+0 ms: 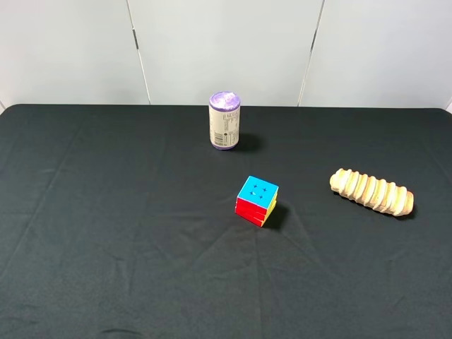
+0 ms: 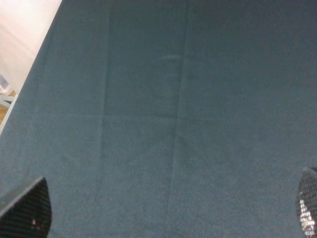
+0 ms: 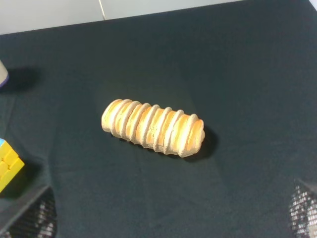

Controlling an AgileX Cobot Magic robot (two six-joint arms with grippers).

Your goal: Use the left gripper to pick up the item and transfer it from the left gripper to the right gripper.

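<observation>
from the high camera, a black cloth table (image 1: 106,233) holds three things, one of each: a tan ridged loaf toy (image 1: 371,191) lying on its side at the right, a multicoloured puzzle cube (image 1: 257,200) near the middle, and an upright purple-topped can (image 1: 224,120) farther back. no arm shows here.

the left wrist view shows bare cloth – the left gripper (image 2: 163,208) has two fingertips (image 2: 27,208) at opposite corners, spread wide, holding nothing.

the right wrist view looks down on the loaf toy (image 3: 153,127), untouched – the right gripper (image 3: 168,213) is also spread wide, with the cube (image 3: 9,166) and the can's edge (image 3: 3,74) at the frame's side.
</observation>
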